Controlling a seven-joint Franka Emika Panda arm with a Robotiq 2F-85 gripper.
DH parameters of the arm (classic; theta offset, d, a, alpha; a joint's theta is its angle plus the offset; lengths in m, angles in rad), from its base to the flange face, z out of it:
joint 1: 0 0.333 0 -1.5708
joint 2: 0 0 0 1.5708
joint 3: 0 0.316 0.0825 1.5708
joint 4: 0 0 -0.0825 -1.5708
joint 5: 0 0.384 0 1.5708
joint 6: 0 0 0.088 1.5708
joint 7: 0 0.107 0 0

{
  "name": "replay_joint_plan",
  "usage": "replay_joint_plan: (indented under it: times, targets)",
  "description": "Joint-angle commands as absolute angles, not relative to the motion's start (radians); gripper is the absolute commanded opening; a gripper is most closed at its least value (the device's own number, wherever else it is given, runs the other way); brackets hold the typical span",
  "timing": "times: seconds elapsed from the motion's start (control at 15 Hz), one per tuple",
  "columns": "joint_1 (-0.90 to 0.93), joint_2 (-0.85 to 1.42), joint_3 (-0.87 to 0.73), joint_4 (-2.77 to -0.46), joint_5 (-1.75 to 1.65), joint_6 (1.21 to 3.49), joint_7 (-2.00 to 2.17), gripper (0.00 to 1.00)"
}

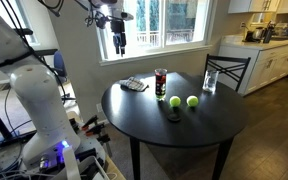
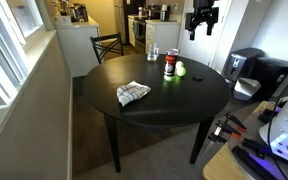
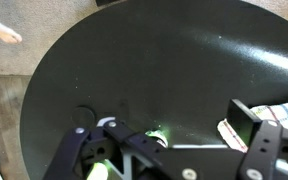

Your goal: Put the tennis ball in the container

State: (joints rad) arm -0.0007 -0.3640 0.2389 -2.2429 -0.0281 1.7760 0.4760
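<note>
Dark table (image 1: 199, 125): round and black-topped, standing by a bright window (image 1: 169, 25), with a black chair (image 1: 227, 68) drawn up at its far side.
Claw: the claw (image 1: 119, 48) hangs high in the air, well above everything on the table, released and grasping nothing; in the wrist view its two dark fingers (image 3: 84, 150) stand wide apart across the bottom of the frame.
Tennis ball: the tennis ball (image 1: 174, 101) lies on the table near its middle, yellow-green and untouched.
Ball and claw: well apart; in an exterior view the ball sits far below the claw and off to the frame's right, with open air between them.
Second ball: a second ball (image 1: 192, 101) of the same colour rests near the first, on the side away from the claw, with a small gap between the two.
Container: the container (image 1: 161, 82) stands upright just behind the tennis ball, clear at the top, red-banded, dark lower down; whether ball and can touch cannot be told.
Drinking glass: the drinking glass (image 1: 210, 80) stands upright toward the chair, apart from the container.
Checked cloth: the checked cloth (image 1: 134, 85) lies crumpled on the table, on the claw's side of the container.
Wrist view: a green patch (image 3: 159, 131) glows between the claw's links, too blurred to name.
</note>
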Motion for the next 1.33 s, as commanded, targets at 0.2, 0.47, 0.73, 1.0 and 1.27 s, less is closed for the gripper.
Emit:
replay_joint_plan:
  times: [0.2, 0.47, 0.73, 1.0, 1.27]
  targets:
    - [0.019, -0.362, 0.221, -2.241, -0.034, 1.774, 0.481, 1.00]
    - [0.019, -0.362, 0.221, -2.241, -0.034, 1.774, 0.481, 1.00]
    - [0.062, -0.486, 0.191, -2.404, 0.032, 1.833, 0.408, 1.00]
    - [0.099, -0.582, 0.156, -2.542, 0.023, 1.898, 0.253, 1.00]
    - [0.107, -0.638, 0.097, -2.625, -0.017, 1.932, 0.051, 1.00]
